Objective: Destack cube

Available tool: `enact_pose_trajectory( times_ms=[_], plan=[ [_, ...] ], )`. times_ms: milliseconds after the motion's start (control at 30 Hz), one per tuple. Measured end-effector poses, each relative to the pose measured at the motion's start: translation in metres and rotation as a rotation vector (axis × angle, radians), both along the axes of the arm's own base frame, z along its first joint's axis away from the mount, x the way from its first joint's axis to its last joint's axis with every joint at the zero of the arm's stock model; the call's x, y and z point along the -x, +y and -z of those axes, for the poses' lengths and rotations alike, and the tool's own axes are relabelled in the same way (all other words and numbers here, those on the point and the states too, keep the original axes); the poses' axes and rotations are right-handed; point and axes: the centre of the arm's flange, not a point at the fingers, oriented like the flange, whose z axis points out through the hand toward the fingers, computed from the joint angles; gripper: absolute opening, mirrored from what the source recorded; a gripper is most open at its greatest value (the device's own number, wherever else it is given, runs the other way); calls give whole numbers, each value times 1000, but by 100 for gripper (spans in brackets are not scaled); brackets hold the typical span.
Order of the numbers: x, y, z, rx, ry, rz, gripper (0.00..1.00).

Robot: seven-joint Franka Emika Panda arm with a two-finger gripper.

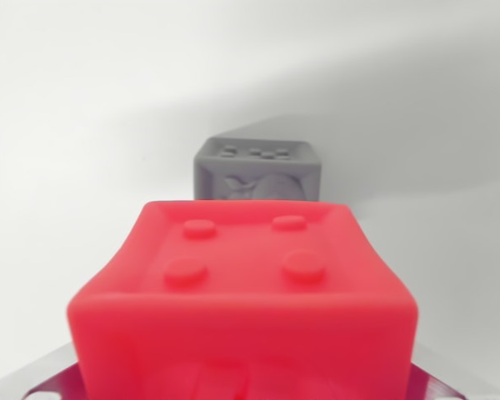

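In the wrist view, a red cube fills the lower half of the picture, very close to the camera and slightly soft in focus, with four round studs on the face turned toward the lens and a raised lip round that face. Beyond it, higher in the picture and nearly on the same centre line, a touch toward the wrist view's right, stands a grey cube, smaller in the frame because it lies farther off, with a cluster of small studs on its top and a relief figure on the side facing the camera. The two cubes look apart, not stacked, though the red one hides the foot of the grey one, so the gap between them cannot be seen. Both are seen against a plain white surface, with a soft shadow falling across it behind the grey cube. Of the gripper only pale metal corners show at the bottom left and bottom right edges, behind the red cube; its fingertips are hidden, so whether it is spread or pinching the red cube cannot be told from this picture. The red cube sits straight ahead of the gripper and squarely centred, which suggests it may be held or about to be, and that is a judgement only. Neither cube has a long axis. If the red cube is being carried, the grey one ahead may be the place to set it down on.
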Motion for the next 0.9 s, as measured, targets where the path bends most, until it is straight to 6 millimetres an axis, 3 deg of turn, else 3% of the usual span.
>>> enact_pose_trajectory(
  times_ms=[300,900],
  plan=[
    [-2,-1,-23,-1,-5,-8,0],
    [-29,-20,-10,4,2,-114,0]
  ],
)
